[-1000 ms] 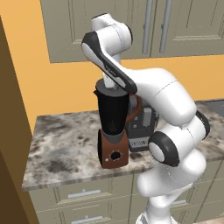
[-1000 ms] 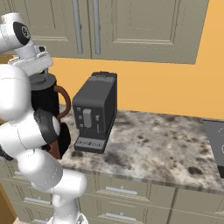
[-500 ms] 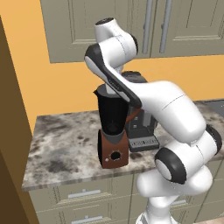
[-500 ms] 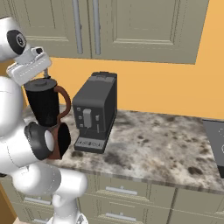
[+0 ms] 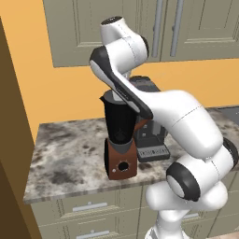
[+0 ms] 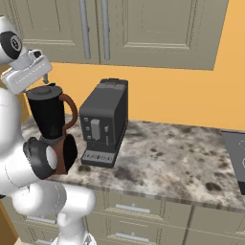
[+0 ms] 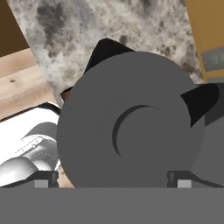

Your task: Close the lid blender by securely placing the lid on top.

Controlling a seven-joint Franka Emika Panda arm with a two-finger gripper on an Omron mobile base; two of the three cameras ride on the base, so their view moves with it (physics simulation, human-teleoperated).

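Pincer (image 7: 112, 183) wide apart above lid (image 7: 131, 135)

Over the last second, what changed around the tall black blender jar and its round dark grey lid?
The gripper opened its jaws and let go of the round dark grey lid, which now sits on the tall black blender jar on the reddish-brown base. The hand has lifted slightly above it. The blender, the boxy dark grey coffee machine and the marbled stone counter stayed put.

Grey-green cabinets (image 6: 143, 28) hang on an orange wall (image 6: 191, 95) above a marbled counter (image 6: 182, 162); drawers (image 6: 139, 210) below, perhaps handled.
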